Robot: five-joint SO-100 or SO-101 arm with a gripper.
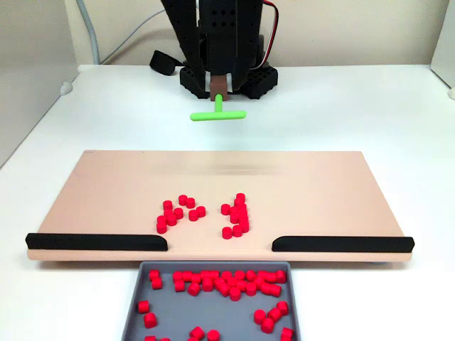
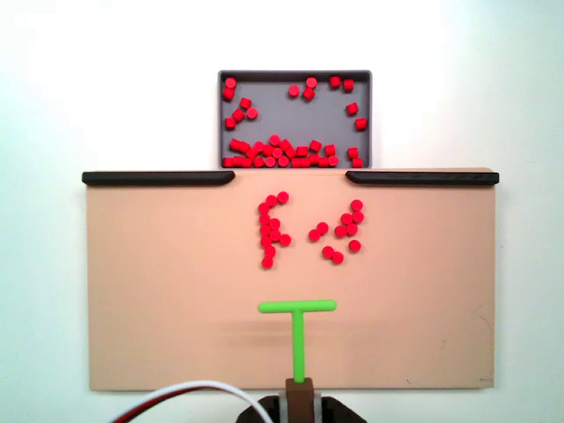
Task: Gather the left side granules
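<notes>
Two clusters of red granules lie on the tan board [image 1: 106, 185]. The left-side granules [image 1: 178, 213] form the left cluster in a fixed view from the front. Seen from above in a fixed view, they are the right cluster [image 2: 342, 231]. My gripper [image 1: 219, 89] [image 2: 300, 392] is shut on the brown block at the stem's end of a green T-shaped stick [image 1: 217, 114] [image 2: 298, 308]. The stick's crossbar hangs over the board's arm-side part, well apart from both clusters and touching no granule.
A second red cluster [image 1: 236, 217] [image 2: 271, 229] lies beside the first. Two black strips [image 1: 96, 242] [image 1: 341, 244] line the board's edge with a gap between them. Beyond that gap sits a grey tray [image 1: 135, 298] [image 2: 220, 115] holding several red pellets. White table surrounds the board.
</notes>
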